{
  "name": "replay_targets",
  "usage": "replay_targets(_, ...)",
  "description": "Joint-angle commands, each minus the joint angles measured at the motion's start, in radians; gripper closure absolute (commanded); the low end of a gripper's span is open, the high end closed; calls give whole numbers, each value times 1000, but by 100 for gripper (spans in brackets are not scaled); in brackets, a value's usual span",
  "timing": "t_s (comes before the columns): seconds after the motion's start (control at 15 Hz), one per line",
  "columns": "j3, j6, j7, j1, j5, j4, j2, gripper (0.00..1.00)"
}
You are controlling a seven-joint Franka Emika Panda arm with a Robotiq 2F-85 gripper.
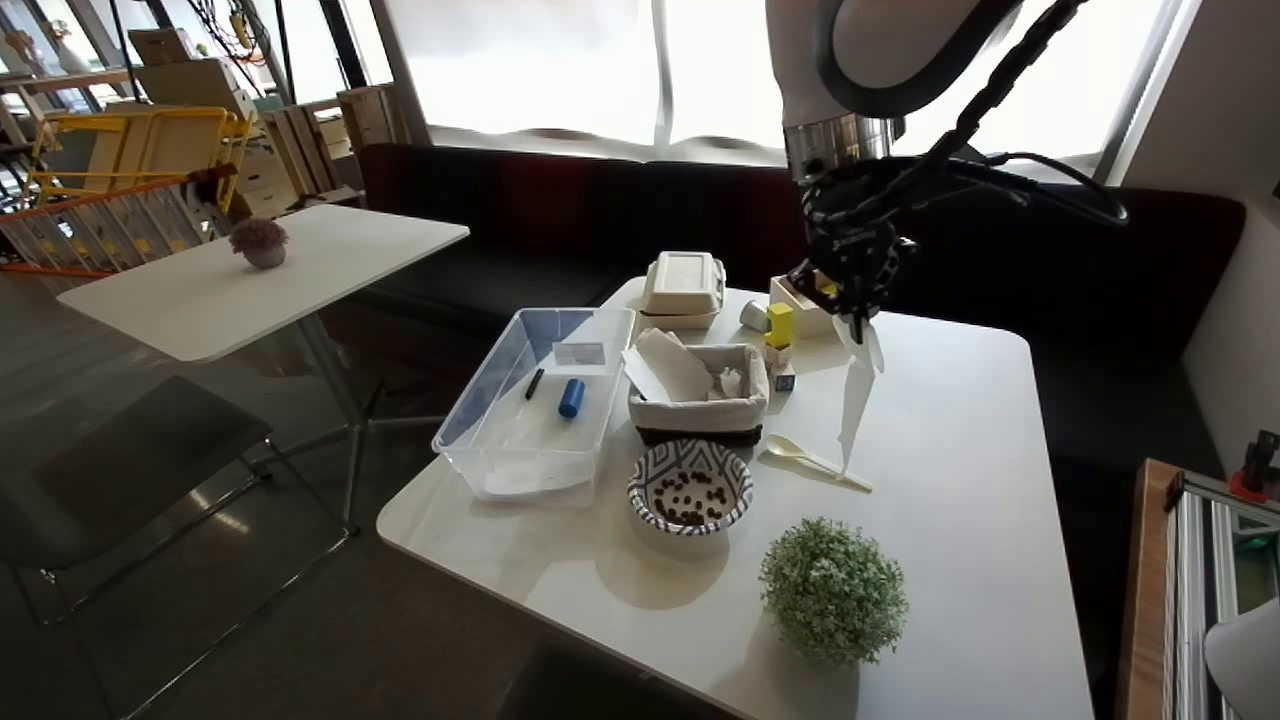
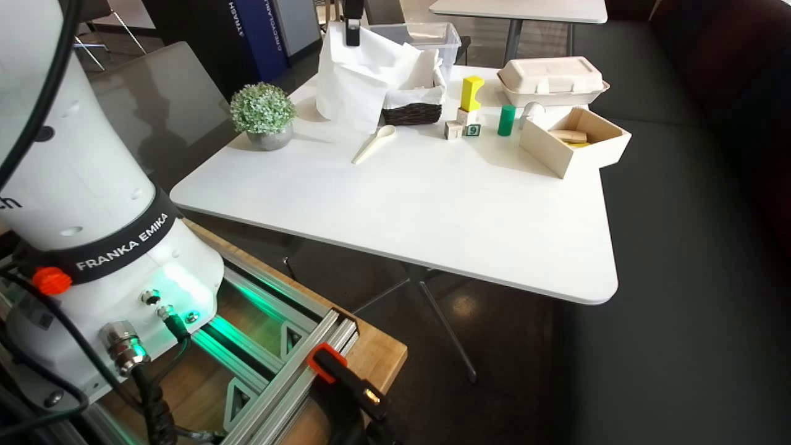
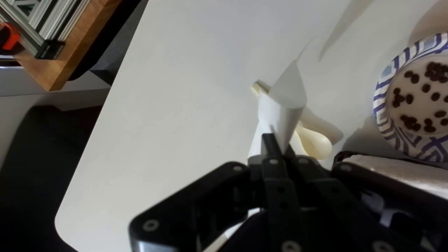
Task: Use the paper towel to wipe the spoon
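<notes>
A pale cream spoon lies flat on the white table, its bowl end toward the basket; it shows in both exterior views (image 1: 787, 447) (image 2: 374, 143) and in the wrist view (image 3: 316, 141). My gripper is shut on a white paper towel, pinching its upper part, in both exterior views (image 1: 858, 325) (image 2: 352, 38) and the wrist view (image 3: 278, 148). The paper towel (image 1: 856, 400) (image 2: 352, 86) (image 3: 280, 110) hangs down over the spoon. Its lower tip is at the spoon's handle; I cannot tell whether it touches. The towel hides the middle of the spoon in the wrist view.
A lined basket (image 1: 700, 413) and a patterned bowl (image 1: 690, 450) with brown pieces stand by the spoon's bowl end. A potted plant (image 1: 833, 590), a clear bin (image 1: 590, 455), small blocks (image 2: 454, 130), a wooden box (image 2: 578, 161) and a takeout container (image 2: 553, 77) are on the table.
</notes>
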Motion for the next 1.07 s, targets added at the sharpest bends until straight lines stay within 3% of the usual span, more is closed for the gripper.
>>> replay_targets(0.0,36,23,-18,-1,33,0,62,100)
replay_targets(0.47,48,119,65,1,-31,-12,154,100)
replay_targets(1.0,3,476,153,-3,-100,-91,217,100)
